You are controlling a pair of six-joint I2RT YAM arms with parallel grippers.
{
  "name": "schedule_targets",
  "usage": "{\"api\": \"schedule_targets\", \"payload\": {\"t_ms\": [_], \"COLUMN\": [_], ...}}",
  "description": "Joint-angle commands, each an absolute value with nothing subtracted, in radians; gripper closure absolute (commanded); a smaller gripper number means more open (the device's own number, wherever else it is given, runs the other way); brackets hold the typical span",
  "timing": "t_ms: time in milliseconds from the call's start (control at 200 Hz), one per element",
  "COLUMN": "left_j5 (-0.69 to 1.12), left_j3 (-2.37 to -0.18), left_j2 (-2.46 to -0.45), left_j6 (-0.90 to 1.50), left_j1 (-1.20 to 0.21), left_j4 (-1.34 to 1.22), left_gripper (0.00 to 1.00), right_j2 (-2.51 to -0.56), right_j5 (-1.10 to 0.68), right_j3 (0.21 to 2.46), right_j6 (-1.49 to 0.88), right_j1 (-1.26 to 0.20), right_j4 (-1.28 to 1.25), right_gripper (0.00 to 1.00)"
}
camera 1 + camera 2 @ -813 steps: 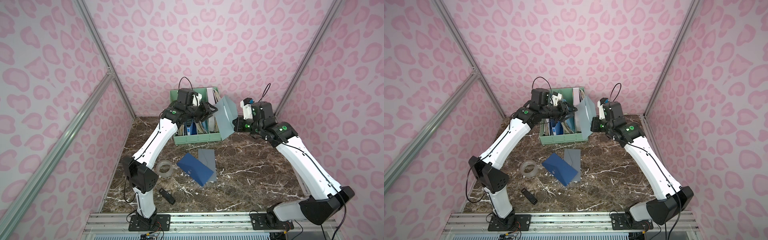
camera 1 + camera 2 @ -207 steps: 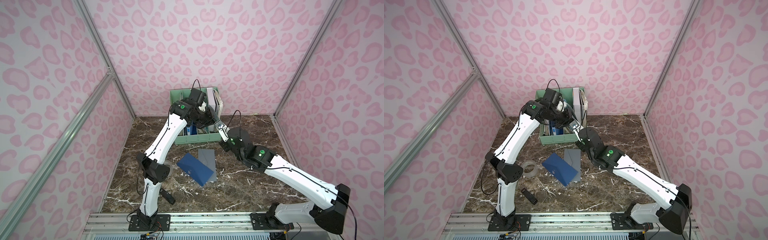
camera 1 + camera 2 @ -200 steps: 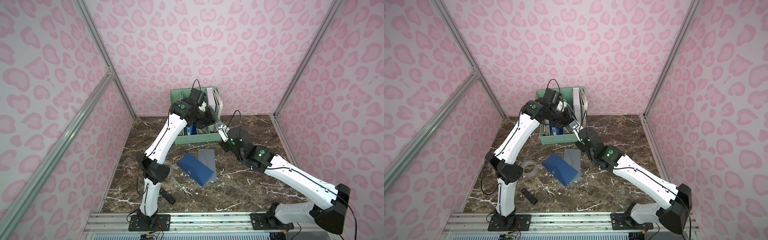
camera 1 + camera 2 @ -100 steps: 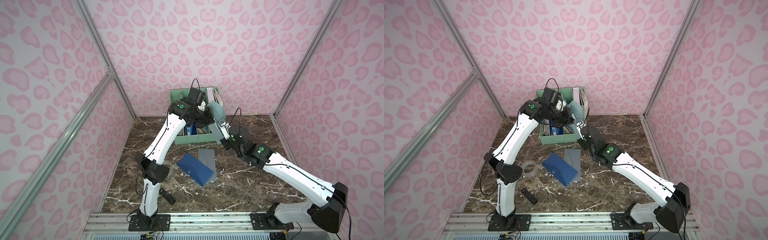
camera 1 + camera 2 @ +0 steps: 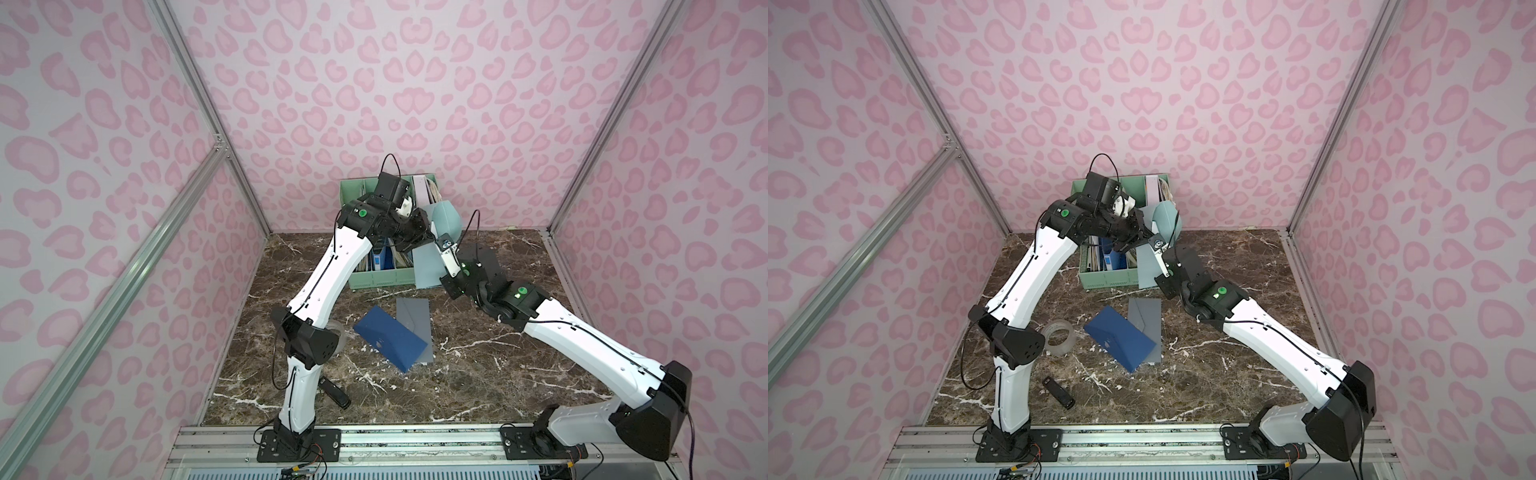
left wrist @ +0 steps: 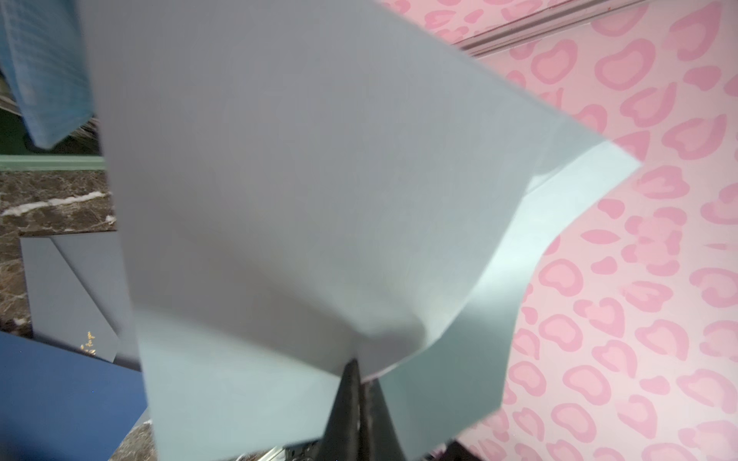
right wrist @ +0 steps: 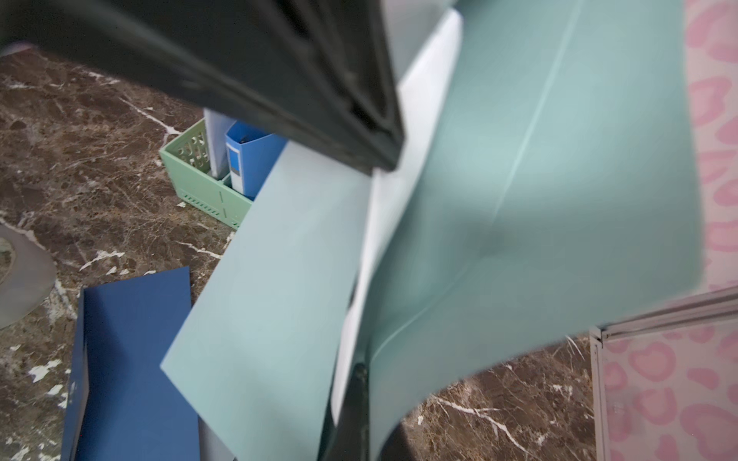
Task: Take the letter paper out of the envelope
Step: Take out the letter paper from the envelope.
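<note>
A pale teal envelope (image 5: 427, 266) hangs in the air in front of the green file box, its flap (image 5: 448, 215) bent upward. My right gripper (image 5: 443, 244) reaches up from below and is shut on one teal side of the envelope (image 7: 539, 179). My left gripper (image 5: 428, 235) comes from the box side and is shut on the edge of the grey-white letter paper (image 6: 279, 179). In the right wrist view the letter paper (image 7: 383, 223) shows as a white strip between the envelope's two spread sides. In a top view only a thin white strip of the paper shows.
Behind the envelope stands the green file box (image 5: 374, 280), holding a blue binder (image 7: 247, 159) and papers. A dark blue envelope (image 5: 390, 345) lies on a grey one (image 5: 415, 318) mid-table. A tape roll (image 5: 1059, 336) and a small black stick (image 5: 336, 395) lie near the left arm's base.
Over the last second the right arm sank and drew back with the envelope. The envelope now hangs lower and spread open, with its flap up. The right gripper stayed shut, and the left one closed.
</note>
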State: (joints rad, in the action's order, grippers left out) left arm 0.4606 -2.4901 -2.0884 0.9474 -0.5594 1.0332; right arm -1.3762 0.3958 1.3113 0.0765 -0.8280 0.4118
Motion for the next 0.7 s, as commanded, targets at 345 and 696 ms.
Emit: {"api": "schedule_targets", "payload": {"t_ms": [345,696], "left_j5": [0.501,0.519], "left_j3": [-2.496,-2.496], "left_j2": [-2.126,-2.143], "left_j6": [0.979,0.982], "left_j1": [-0.559,-0.559], "left_j4": [0.954,0.968], "left_gripper": [1.00,1.00], "right_j2": [-1.413,-1.408], "right_j5": [0.499,0.229], "right_j3": [1.408,1.421], "right_j6": [0.118,0.069], "right_j1": [-0.836,-0.731], "right_j4": [0.504,0.585], "right_gripper": [1.00,1.00]}}
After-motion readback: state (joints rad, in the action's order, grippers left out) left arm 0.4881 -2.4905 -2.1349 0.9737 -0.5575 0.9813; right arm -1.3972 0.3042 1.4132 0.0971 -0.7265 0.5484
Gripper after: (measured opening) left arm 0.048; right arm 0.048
